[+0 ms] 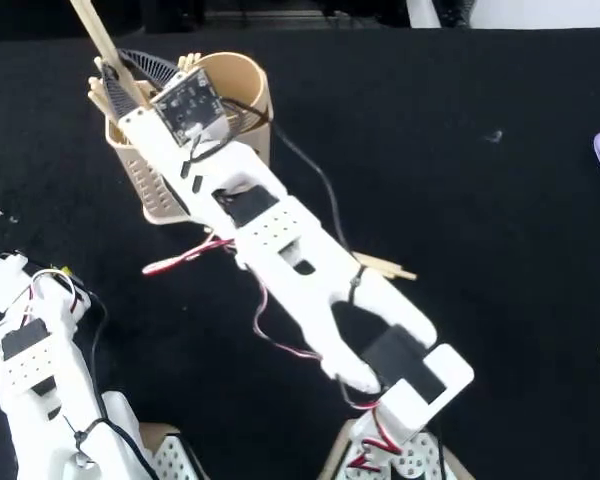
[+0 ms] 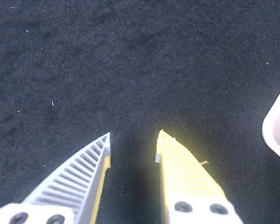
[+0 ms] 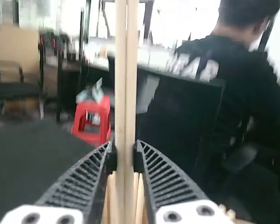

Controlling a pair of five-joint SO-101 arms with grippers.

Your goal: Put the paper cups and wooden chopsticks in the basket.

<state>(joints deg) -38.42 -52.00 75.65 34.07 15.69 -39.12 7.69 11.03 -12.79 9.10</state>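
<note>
High view: beige basket near the far left corner of the tabletop, a paper cup upright inside it. Right gripper just above the basket's rim, clamped on a pair of wooden chopsticks slanting up past the far edge. A second chopstick pair flat near the middle of the tabletop, partly under the right arm. Left arm at the near left corner.

Left wrist view: left gripper with its fingers apart and nothing between them, low over bare black cloth. A pale object at the side, cut off, not possible to identify.

Right wrist view: gives closely what the high view keeps small. Both dark fingers pressed on the held pair, one from each side, the two sticks upright and side by side. Below the grip, ends of more chopsticks, touching the held pair or not, cannot tell.
</note>
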